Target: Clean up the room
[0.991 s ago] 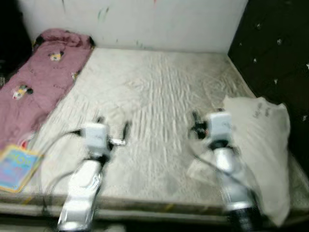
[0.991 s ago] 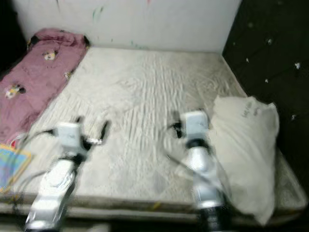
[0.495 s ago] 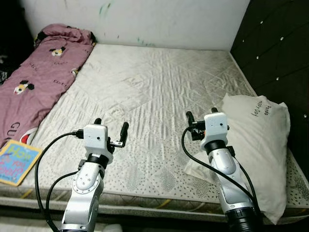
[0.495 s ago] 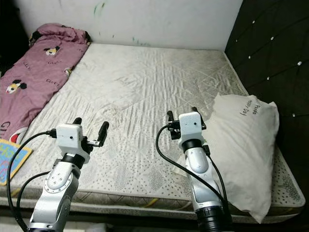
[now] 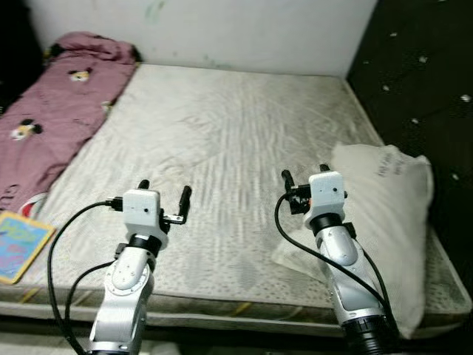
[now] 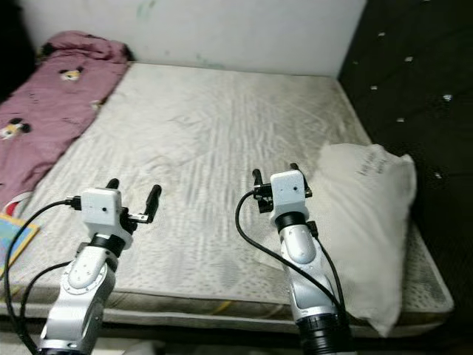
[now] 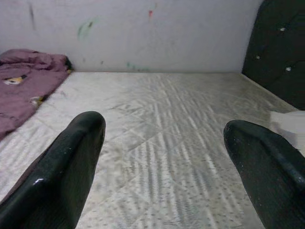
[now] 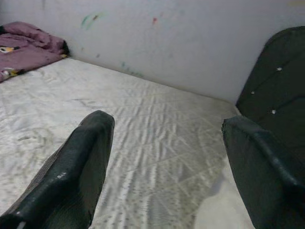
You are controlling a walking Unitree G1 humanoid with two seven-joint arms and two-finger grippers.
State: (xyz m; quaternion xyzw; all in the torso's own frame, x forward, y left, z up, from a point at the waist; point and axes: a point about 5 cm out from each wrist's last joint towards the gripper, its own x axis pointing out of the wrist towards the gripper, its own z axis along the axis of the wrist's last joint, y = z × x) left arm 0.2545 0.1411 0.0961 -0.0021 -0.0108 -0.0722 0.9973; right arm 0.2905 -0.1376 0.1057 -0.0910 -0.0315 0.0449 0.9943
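A bare grey-white mattress [image 5: 236,126] lies before me. A white pillow [image 5: 384,222] rests on its right side by the dark headboard. A pink printed blanket [image 5: 52,111] lies along the mattress's left side. A colourful book [image 5: 18,244] sits at the near left corner. My left gripper [image 5: 162,194] is open above the near left part of the mattress, holding nothing. My right gripper [image 5: 304,177] is open just left of the pillow, also holding nothing. In the left wrist view its black fingers [image 7: 62,176] stand wide apart over the mattress [image 7: 157,133].
A dark tufted headboard [image 5: 421,74] stands along the right side. A white wall [image 5: 222,29] with small paint marks runs behind the bed. The middle of the mattress offers open room.
The camera has settled and shifted a little; the picture was blurred one second ago. Both grippers stay open in about the same places over the mattress.
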